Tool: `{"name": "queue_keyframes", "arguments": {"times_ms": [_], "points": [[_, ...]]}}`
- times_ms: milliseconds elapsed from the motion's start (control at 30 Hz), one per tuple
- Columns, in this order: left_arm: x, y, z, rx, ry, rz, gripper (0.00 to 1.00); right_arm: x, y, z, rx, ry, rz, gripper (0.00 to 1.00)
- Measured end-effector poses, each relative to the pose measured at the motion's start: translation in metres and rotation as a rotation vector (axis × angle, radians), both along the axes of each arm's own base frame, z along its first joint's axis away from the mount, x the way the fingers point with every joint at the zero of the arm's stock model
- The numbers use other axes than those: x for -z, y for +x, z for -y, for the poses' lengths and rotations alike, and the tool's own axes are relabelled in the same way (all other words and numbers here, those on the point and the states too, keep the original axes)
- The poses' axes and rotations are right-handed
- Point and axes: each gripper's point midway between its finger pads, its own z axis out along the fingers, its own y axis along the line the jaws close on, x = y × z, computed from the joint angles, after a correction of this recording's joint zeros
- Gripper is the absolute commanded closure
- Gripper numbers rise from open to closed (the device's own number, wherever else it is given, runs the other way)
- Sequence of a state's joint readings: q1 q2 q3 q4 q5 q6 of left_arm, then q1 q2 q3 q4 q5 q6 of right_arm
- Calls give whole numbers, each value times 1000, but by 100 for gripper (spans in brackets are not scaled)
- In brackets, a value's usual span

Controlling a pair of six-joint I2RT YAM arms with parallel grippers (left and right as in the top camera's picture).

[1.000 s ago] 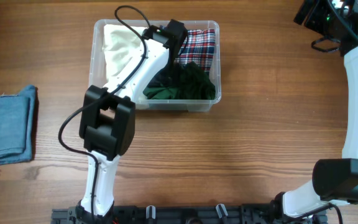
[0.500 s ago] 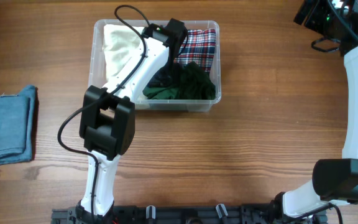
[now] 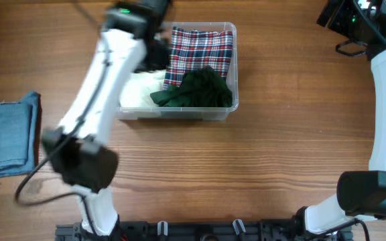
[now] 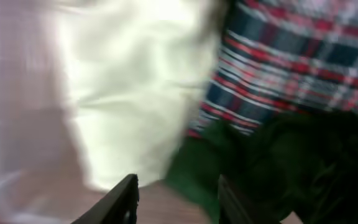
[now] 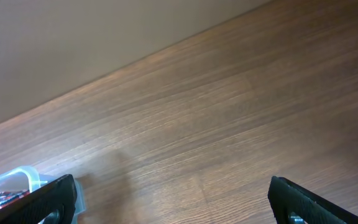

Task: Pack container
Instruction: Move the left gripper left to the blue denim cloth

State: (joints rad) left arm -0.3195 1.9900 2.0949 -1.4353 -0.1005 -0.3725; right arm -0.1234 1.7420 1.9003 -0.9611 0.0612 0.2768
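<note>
The left arm (image 3: 106, 73) has swung away from the middle of the container (image 3: 179, 114) and now reaches across its left end, blurred with speed. Its elbow sits further left and nearer the table's front edge than before. The left gripper (image 4: 178, 199) was closed a moment ago. Now its fingers (image 4: 124, 200) stand apart with nothing between them. The plaid cloth (image 3: 201, 50) and green cloth (image 3: 200, 90), half hidden before, lie fully uncovered. The arm now covers part of the cream cloth (image 3: 139, 90).

The blurred left arm (image 3: 104, 73) hides the left wall of the container (image 3: 179, 115); the blue cloth (image 3: 5, 134) runs off-frame.
</note>
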Motion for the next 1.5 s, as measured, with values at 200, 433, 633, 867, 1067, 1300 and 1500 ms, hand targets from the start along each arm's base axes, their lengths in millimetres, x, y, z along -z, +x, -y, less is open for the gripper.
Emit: {"name": "queue_keyframes", "arguments": {"times_ms": [200, 433, 633, 867, 1067, 1300, 1500], "points": [[-41, -8, -87, -199, 0, 62, 49, 0, 0, 0, 0, 0, 0, 1], [-34, -17, -137, -323, 25, 8, 41, 0, 0, 0, 0, 0, 0, 1], [-22, -29, -156, -376, 161, -64, 33, 0, 0, 0, 0, 0, 0, 0], [17, -42, -193, -499, 396, -151, 29, 0, 0, 0, 0, 0, 0, 0], [43, -57, -217, -575, 581, -182, 19, 0, 0, 0, 0, 0, 0, 0], [73, -68, -243, -639, 749, -139, 18, 0, 0, 0, 0, 0, 0, 0], [95, -82, -264, -672, 829, -135, 16, 0, 0, 0, 0, 0, 0, 0]]}}
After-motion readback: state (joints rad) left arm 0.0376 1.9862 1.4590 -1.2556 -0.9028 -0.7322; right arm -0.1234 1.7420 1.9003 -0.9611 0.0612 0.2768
